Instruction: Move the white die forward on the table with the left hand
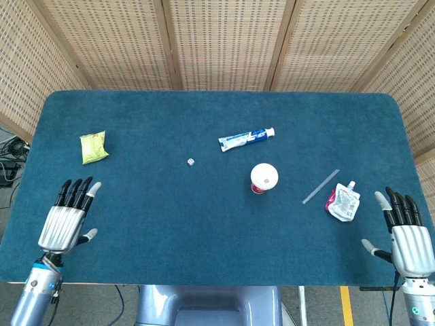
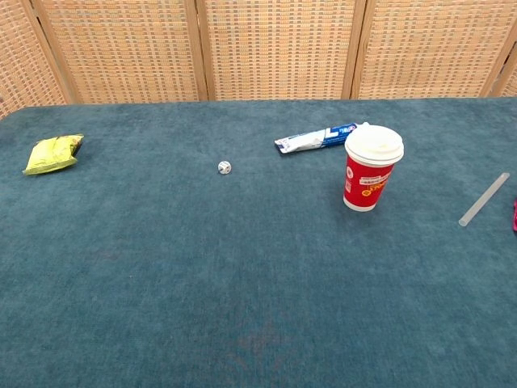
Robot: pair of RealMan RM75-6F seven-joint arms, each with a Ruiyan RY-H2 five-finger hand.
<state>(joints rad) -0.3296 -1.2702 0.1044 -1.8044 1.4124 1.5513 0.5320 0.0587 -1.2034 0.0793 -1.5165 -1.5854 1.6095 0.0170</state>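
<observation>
1. Both hands hang low at the near edge, palms down, fingers spread, holding nothing: the left hand (image 1: 66, 221) at the near-left corner, the right hand (image 1: 406, 234) at the near-right corner. Neither shows in the chest view.
2. Blue felt covers the table (image 1: 204, 231), which bears everything.
3. A red paper cup (image 2: 371, 176) with a white lid stands upright right of centre, well apart from both hands.
4. Beyond it, a toothpaste tube (image 1: 246, 138) lies with its long axis across the table, cap to the right.
5. A spouted pouch (image 1: 342, 202) lies just ahead and to the left of the right hand, spout pointing away; this hand is far nearer, so a short forward-left reach looks likely.
6. A yellow-green packet (image 1: 93, 147) lies ahead of the left hand.
7. A clear straw (image 1: 320, 186) lies slantwise beside the pouch.
8. A small die (image 1: 191, 161) sits near centre.
</observation>
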